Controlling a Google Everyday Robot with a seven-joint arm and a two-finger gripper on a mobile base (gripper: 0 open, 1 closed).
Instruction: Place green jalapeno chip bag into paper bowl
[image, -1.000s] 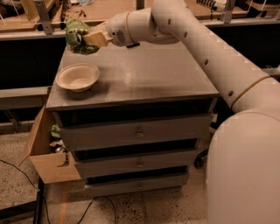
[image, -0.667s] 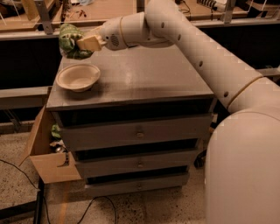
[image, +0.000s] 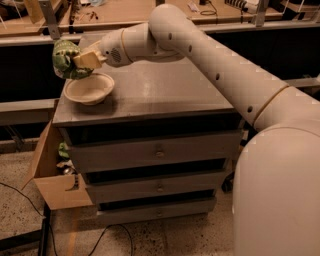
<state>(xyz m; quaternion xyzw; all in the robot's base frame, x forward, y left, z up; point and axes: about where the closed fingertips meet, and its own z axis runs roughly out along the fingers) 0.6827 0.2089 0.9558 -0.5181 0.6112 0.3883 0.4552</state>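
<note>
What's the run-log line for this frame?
phase: carry | gripper: starting to open around green jalapeno chip bag | position: over paper bowl rear-left rim | bag: not released

High oblique view downward, hand (image: 76, 61) upper left

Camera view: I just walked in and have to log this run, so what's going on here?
The robot's white arm reaches across the top of the grey drawer cabinet. Its gripper, near the cabinet's far left corner, is starting to open around the glossy green jalapeno chip bag and holds it in the air by the far-left rim of the shallow off-white paper bowl. The bag is not in the bowl yet, and the bowl looks empty.
</note>
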